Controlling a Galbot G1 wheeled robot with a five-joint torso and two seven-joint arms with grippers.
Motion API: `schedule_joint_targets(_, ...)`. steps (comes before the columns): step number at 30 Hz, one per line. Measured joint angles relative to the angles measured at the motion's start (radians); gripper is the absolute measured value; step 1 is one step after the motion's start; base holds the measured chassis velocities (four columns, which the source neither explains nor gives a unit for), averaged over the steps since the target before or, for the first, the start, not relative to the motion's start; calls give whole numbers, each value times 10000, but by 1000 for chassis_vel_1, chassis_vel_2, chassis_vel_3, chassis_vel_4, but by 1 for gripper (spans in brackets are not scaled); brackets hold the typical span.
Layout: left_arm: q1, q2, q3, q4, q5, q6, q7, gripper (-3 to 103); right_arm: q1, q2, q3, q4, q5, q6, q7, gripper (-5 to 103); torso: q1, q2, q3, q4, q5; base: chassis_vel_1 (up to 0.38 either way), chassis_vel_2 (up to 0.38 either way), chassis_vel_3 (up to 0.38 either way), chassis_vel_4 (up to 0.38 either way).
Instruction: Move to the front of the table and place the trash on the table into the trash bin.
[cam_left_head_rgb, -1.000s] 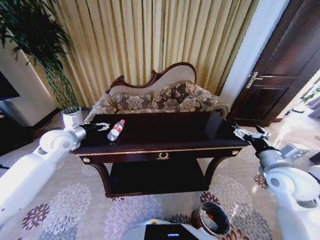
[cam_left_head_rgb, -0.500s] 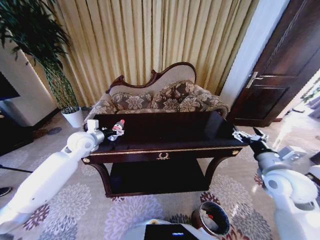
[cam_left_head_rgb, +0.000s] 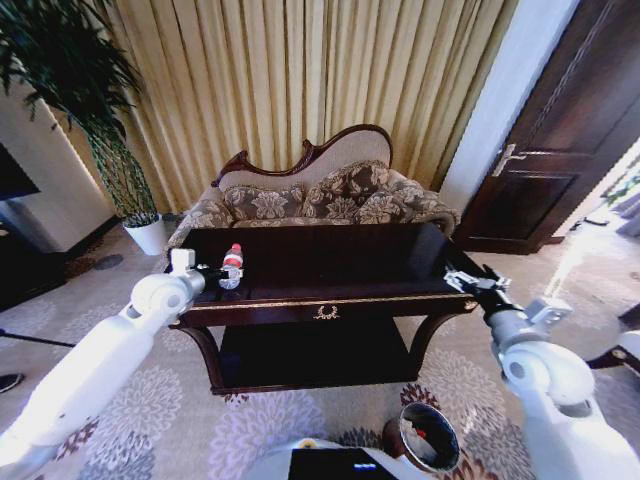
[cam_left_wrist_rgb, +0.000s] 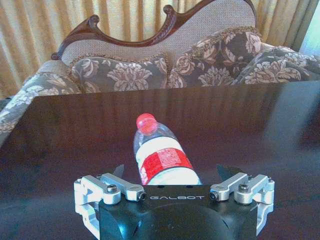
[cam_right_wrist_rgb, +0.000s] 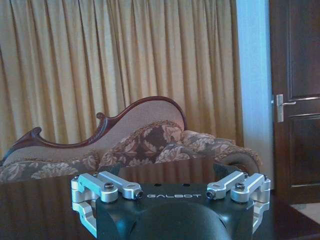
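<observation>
In front of the robot stands the big dark desk (cam_left_head_rgb: 330, 262), with a flowery sofa (cam_left_head_rgb: 320, 195) close behind it and gold curtains (cam_left_head_rgb: 300, 80) on the wall. The desk top is shiny and mostly bare, so the trash on it is easy to see. The left arm reaches over the left end of the desk, and its gripper (cam_left_head_rgb: 212, 273) sits low, right at the bottle (cam_left_head_rgb: 231, 266). The bottle lies on its side with its red cap pointing toward the sofa. In the left wrist view the bottle (cam_left_wrist_rgb: 162, 160) rests between the two fingers, which are spread wide on both sides and do not look like they are squeezing it, so I think this is the lining-up step before a grab. The right gripper (cam_left_head_rgb: 468, 283) waits at the right end of the desk, and its fingers (cam_right_wrist_rgb: 112, 186) are spread wide with nothing between them. The trash bin (cam_left_head_rgb: 425, 437) stands on the carpet below the desk front, near the robot's right side, so it is an easy drop spot. It has whitish crumpled trash inside, with one small red bit in it.
</observation>
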Motion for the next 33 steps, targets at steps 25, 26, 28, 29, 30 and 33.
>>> schedule_joint_targets(25, 1202, 59, -1196, -330, -52, -7, -323, 100, -771, -40, 893, 837, 87, 27, 0, 100, 0, 0, -1, -1, 0, 0, 0, 0, 0)
schedule_joint_targets(26, 1307, 60, -1280, -364, -55, -7, -322, 100, -822, -40, 911, 918, 90, 28, 0, 100, 0, 0, -1, -2, -1, 0, 0, 0, 0)
schedule_joint_targets(28, 1420, 60, -1355, -399, -56, -7, -320, 100, -850, -40, 922, 968, 93, 28, 0, 100, 0, 0, 0, -2, -1, 0, 0, 0, 0)
schedule_joint_targets(29, 1581, 62, -1470, -453, -58, -7, -317, 100, -896, -38, 941, 1042, 97, 29, 0, 100, 0, 0, 0, -1, -2, 0, 0, 0, 0)
schedule_joint_targets(30, 1762, 80, -1602, -508, -58, -7, -297, 100, -951, -34, 970, 1122, 104, 29, 0, 100, 0, 0, -1, 0, -1, 0, 0, 0, 0)
schedule_joint_targets(33, 1930, 100, -1734, -557, -58, -7, -268, 100, -1013, -23, 1005, 1205, 109, 29, 0, 100, 0, 0, -1, 0, -1, 0, 0, 0, 0)
